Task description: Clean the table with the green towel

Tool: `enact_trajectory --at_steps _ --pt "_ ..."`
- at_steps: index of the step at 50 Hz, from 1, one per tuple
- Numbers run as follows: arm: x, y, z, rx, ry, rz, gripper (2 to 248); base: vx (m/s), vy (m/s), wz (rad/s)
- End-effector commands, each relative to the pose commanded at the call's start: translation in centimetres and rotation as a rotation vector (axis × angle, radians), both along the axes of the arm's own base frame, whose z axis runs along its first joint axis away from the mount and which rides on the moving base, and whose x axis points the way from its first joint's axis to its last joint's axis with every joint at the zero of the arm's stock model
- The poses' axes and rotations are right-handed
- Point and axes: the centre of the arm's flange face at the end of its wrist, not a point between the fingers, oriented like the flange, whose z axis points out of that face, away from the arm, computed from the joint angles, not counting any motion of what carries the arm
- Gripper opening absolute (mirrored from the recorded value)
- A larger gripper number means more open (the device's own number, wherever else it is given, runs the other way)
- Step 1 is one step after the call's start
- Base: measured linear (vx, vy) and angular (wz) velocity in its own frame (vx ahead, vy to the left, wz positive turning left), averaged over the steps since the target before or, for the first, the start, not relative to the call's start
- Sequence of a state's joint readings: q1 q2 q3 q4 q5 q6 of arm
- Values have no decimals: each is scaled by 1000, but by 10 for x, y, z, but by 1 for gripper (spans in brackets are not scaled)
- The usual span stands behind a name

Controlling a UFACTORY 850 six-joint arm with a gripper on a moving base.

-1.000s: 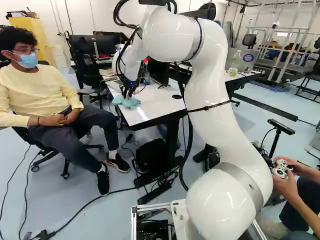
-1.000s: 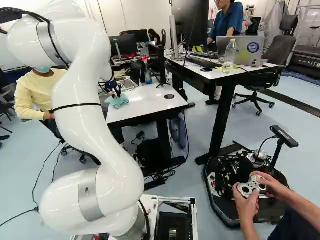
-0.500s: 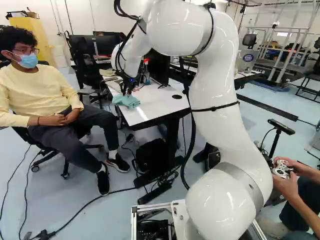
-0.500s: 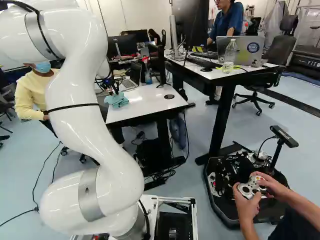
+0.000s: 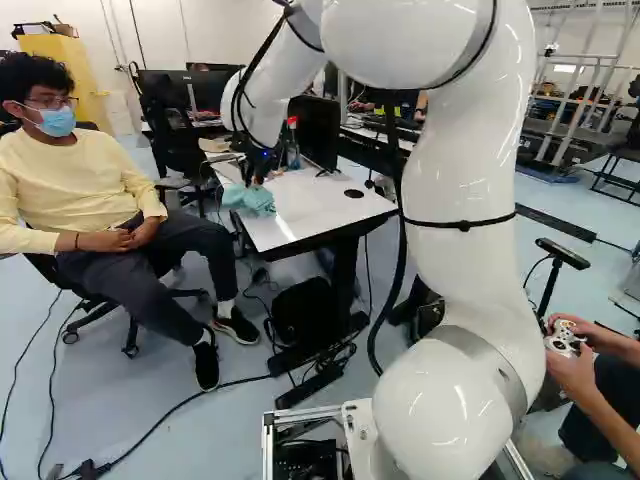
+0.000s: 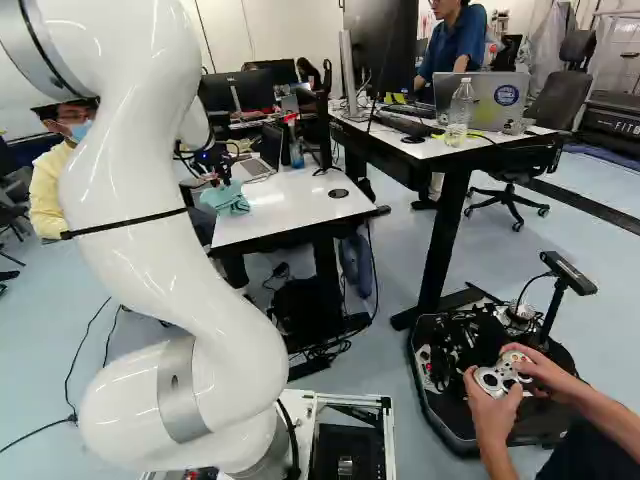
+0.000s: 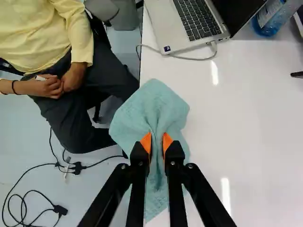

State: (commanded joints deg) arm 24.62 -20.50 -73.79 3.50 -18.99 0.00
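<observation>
Gripping it from both sides, I have the gripper closed on the green towel — cloth bunched between the pads, its long axis running with the fingers, fanning ahead and trailing beneath. It lies over the table's near-left edge in the left base view, so I'd wipe rightward there, across the white table.

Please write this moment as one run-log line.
gripper shut on green towel | towel partly past table edge | laptop ahead on table
</observation>
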Motion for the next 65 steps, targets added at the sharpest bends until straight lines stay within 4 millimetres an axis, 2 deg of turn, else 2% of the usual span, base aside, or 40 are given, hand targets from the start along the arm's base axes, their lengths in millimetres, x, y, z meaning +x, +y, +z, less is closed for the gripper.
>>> enact_trajectory --at_steps 21,42,65 --pt "-45 -27 29 11 -23 -11 51 0 0 0" --pt "-92 -40 56 27 -59 5 51 0 0 0" --pt "-103 -43 78 46 -98 7 51 0 0 0"
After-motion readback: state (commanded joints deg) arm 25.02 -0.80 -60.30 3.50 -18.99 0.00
